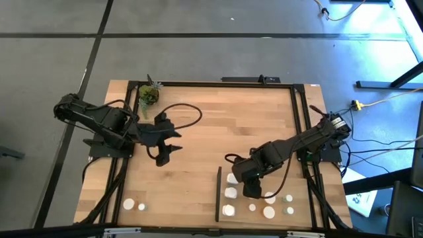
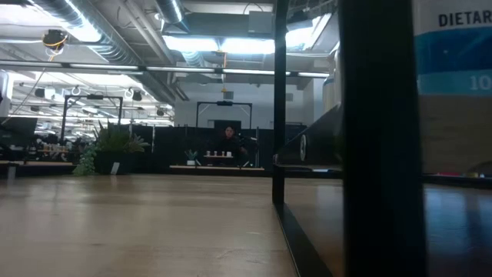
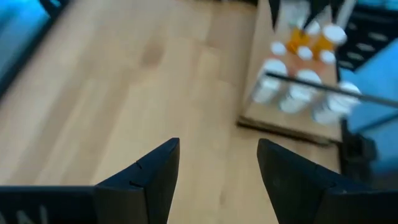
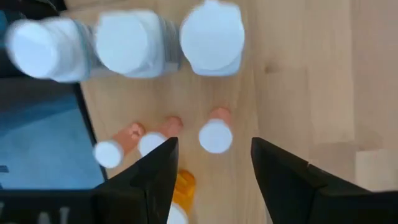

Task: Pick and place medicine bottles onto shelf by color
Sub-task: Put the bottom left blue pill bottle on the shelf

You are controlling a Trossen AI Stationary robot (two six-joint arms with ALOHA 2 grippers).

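Right wrist view: right gripper parted, empty, over small orange white-capped bottles on the light-wood shelf.
Left gripper: parted, empty, mid-table.
Advice: probably centre one cap before closing.

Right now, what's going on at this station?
Two arms are sorting medicine bottles onto the shelf. The right gripper hangs open over the shelf, holding nothing, above small white-capped orange bottles; three larger white bottles stand in a row beside them. The left gripper is open and empty over bare table, near the potted plant. Two white bottles are not yet on the shelf, at the table's near left edge.
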